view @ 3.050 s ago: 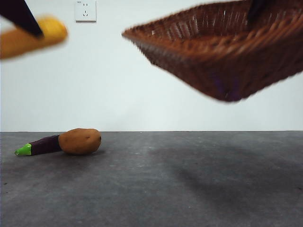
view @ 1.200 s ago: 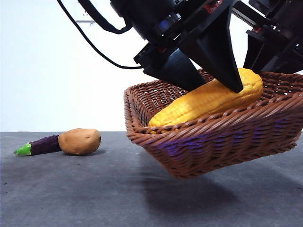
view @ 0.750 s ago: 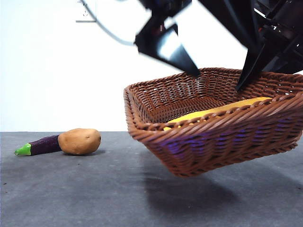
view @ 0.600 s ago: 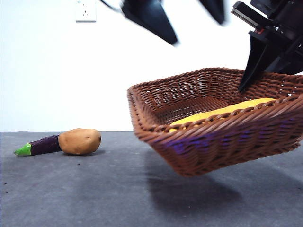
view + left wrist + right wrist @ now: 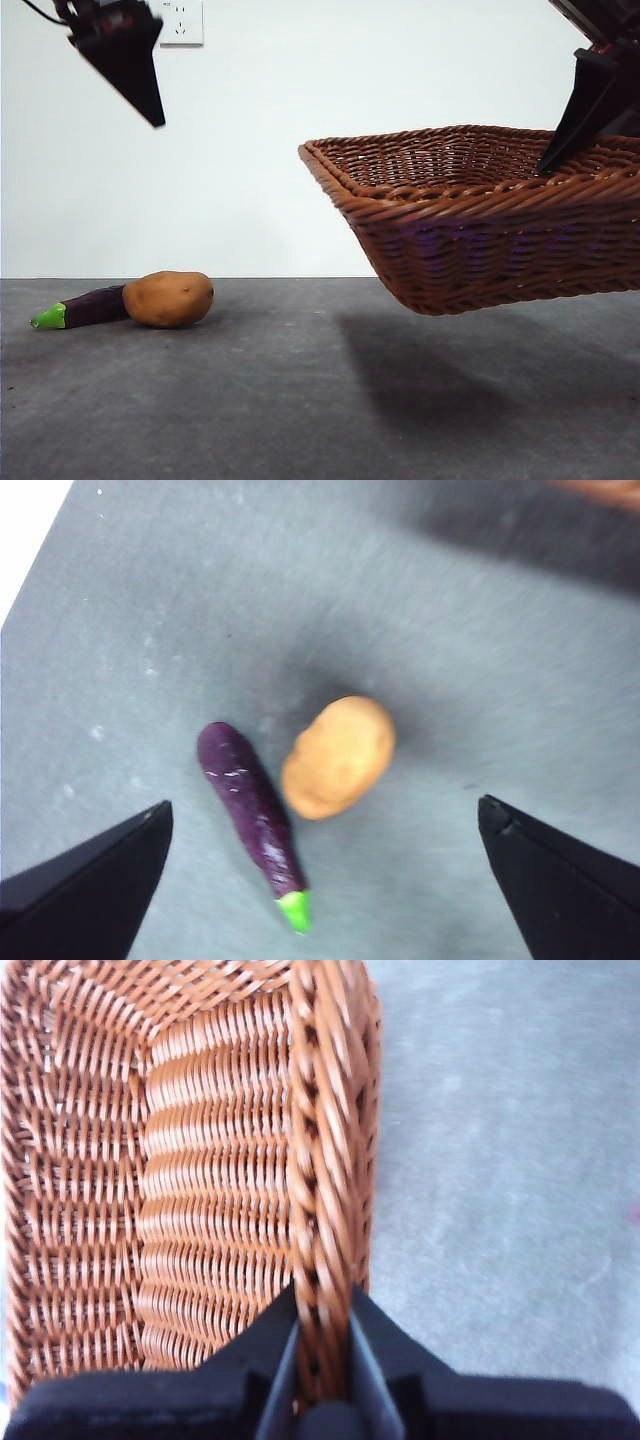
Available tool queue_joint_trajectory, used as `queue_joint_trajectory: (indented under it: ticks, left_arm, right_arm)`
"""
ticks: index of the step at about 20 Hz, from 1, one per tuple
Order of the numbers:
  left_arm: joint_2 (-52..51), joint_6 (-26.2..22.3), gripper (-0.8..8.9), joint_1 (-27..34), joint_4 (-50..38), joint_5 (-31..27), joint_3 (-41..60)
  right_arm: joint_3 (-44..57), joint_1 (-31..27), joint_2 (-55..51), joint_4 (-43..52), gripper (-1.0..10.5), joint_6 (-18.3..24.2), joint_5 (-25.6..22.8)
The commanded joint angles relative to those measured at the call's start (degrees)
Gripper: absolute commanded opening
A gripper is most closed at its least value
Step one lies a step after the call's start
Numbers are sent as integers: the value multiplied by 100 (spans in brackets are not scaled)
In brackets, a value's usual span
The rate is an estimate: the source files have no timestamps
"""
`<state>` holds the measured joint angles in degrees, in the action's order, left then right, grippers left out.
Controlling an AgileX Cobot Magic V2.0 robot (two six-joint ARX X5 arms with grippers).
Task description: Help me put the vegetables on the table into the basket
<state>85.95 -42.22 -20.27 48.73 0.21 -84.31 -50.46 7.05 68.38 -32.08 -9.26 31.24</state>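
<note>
Left gripper (image 5: pixel 320 880) spread wide, empty, high above slim purple eggplant (image 5: pixel 252 815) and orange-brown oval potato (image 5: pixel 338 757) touching on grey table (image 5: pixel 300 420). Best lowered centred on one, clear of its neighbour. Right gripper (image 5: pixel 322 1360) pinching brown wicker basket (image 5: pixel 480 215) rim, aloft.

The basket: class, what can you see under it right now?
The basket, held up by the right claw, has only its shadow on the bare table beneath. Its inside floor is hidden behind the near wall.
</note>
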Motion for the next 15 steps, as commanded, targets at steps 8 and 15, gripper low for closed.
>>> queue_joint_trajectory:
  ticks: [8,15]
  left_arm:
    - [1934,-800,531,264,-713,-42,20]
    - [2522,-1016,531,431,-1211,2,20]
  right_arm:
    - [-66,-4,-44,221,-12,358,181]
    - [-68,-4,-42,323,-12,400,184]
